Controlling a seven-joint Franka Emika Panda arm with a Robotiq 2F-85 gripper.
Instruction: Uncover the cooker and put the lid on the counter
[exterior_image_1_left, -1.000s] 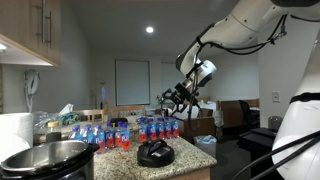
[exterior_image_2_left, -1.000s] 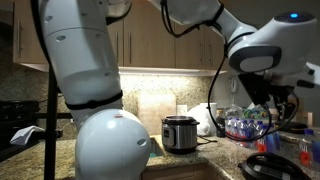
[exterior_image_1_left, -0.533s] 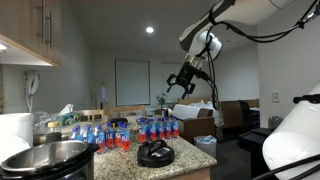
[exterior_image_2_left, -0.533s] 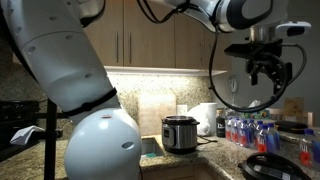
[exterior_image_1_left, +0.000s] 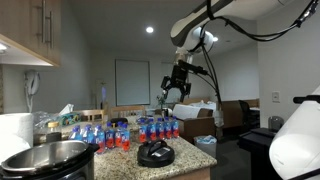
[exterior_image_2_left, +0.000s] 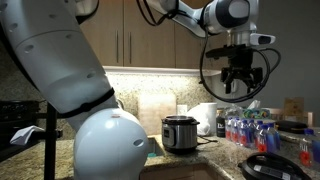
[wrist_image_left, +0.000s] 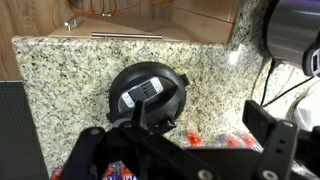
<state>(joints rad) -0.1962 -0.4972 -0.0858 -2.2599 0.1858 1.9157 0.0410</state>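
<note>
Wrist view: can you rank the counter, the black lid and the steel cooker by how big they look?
1. counter, which spreads over most of the picture.
2. lid, partly hidden by the gripper.
3. cooker, though the frame edge cuts it off, so its place below the lid is unsure.

Exterior view, counter height: we look along the counter (exterior_image_1_left: 195, 158), with the cooker (exterior_image_1_left: 45, 158) close at the near end and the lid (exterior_image_1_left: 155, 153) beyond it, toward the far end.

Exterior view, behind the robot's base (exterior_image_2_left: 110, 140): we face the cabinets (exterior_image_2_left: 150, 45), with the cooker (exterior_image_2_left: 180, 133) farther off.

Wrist view: we look steeply down from high up.

All three share cooker (wrist_image_left: 290, 35) and lid (wrist_image_left: 148, 95).
</note>
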